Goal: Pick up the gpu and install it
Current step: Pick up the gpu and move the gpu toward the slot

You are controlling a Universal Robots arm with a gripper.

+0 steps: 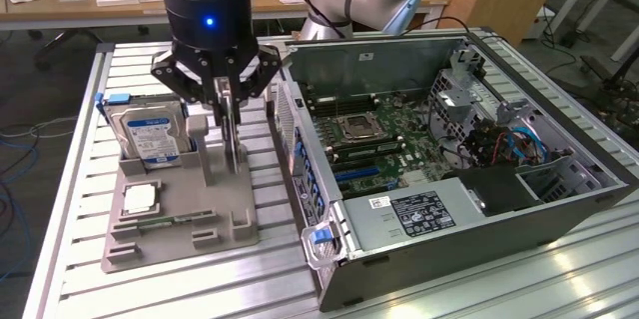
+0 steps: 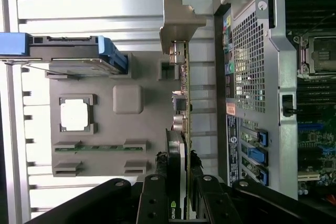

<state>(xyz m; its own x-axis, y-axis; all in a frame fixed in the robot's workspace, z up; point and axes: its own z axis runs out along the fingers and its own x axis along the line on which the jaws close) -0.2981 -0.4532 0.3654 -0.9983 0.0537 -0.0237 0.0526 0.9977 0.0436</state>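
tool [image 2: 177, 163] clamped on gpu [image 2: 185, 93] | gpu upright above grey holder [image 2: 105, 124] | beside computer case [image 2: 252, 77]

The gpu [image 2: 185, 108] is held on edge above the holder [image 1: 170, 237] on the bench [image 1: 70, 259], the hard drive [image 1: 152, 139] sitting at the exterior view's left, the computer case [image 1: 459, 255] at its right.

In the wrist view, the picture's edge cuts off my claw [image 2: 178, 160] at its base, and its fingers [image 2: 194, 170] cover the gpu [image 2: 185, 93] where they clamp it. The hard drive [image 2: 68, 56] is cropped too. I can't read the label [image 1: 421, 213] on the power supply [image 1: 379, 231].
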